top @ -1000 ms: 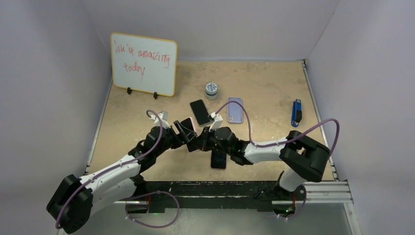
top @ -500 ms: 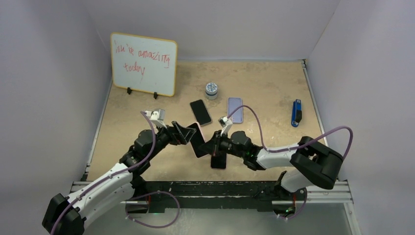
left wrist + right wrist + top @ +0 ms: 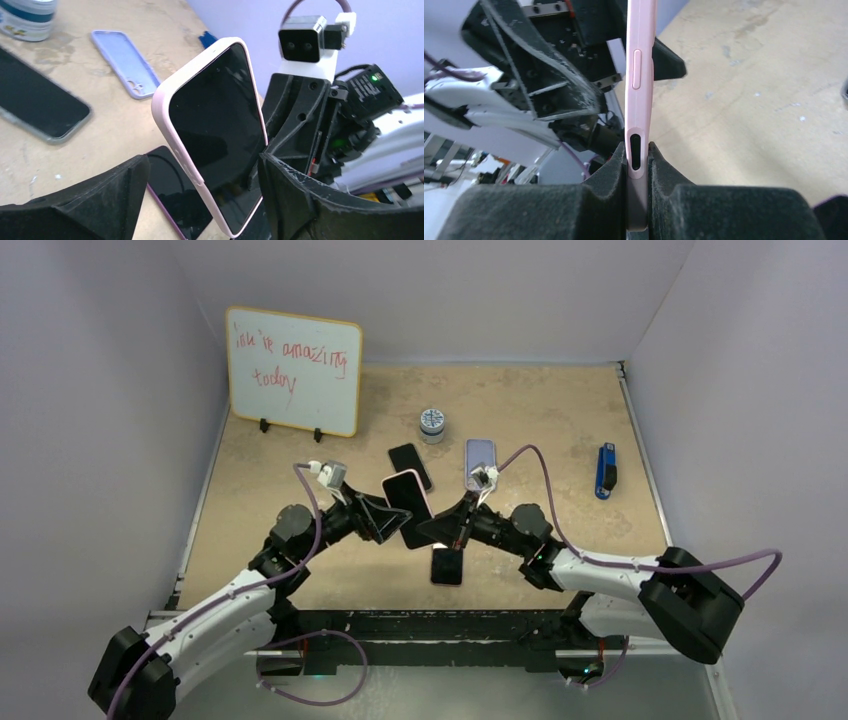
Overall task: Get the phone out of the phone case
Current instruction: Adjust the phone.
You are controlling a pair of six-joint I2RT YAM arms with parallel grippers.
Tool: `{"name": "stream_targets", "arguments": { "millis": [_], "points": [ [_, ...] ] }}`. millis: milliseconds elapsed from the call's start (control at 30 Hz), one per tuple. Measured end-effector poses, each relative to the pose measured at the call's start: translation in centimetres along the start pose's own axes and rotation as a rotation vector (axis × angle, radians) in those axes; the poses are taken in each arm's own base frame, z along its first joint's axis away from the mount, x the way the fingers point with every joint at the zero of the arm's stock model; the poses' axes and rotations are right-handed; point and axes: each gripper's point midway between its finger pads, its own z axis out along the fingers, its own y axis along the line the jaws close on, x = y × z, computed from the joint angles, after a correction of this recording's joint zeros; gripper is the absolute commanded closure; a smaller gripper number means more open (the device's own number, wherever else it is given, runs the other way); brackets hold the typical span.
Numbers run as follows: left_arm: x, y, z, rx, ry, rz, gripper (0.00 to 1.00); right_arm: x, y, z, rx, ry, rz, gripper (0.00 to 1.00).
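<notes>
The right tool (image 3: 637,165) is pinched shut on the lower end of the phone (image 3: 215,135), holding it screen up above the worktop (image 3: 560,420) in its pink case (image 3: 636,75). The left tool (image 3: 385,515) is spread wide astride it, gripping nothing. It should probably hook one case corner and peel, not squeeze both sides.

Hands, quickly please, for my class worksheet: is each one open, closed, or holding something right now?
Left hand: open, straddling the pink-cased phone.
Right hand: closed, pinching that phone's edge.
</notes>
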Motion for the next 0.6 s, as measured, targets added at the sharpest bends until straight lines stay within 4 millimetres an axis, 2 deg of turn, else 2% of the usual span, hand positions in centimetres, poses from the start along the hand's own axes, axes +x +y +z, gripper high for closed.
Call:
{"name": "stream_targets", "arguments": {
  "millis": [133,367,467,500,600],
  "points": [
    [0.5,-1.4,0.1,0.092,0.017,-0.008,0.36,-0.1,1.7,-0.4,-0.086,0.001,-0.005,1.0],
    [0.4,-4.0,-0.4,0.232,0.023,-0.021,0.69,0.2,3.5,-1.0,-0.179,0.022,0.003,1.0],
    [0.1,-5.1,-0.7,0.283,0.02,-0.025,0.93,0.2,3.9,-1.1,-0.203,0.025,-0.004,0.99],
    [0.0,-5.5,-0.9,0.298,0.021,-0.038,1.0,0.1,4.1,-1.1,-0.214,0.024,-0.01,0.96],
    [-0.4,-6.7,-1.2,0.348,0.017,-0.07,1.0,-0.2,5.0,-1.3,-0.259,0.018,-0.034,0.87]
  ]
}}
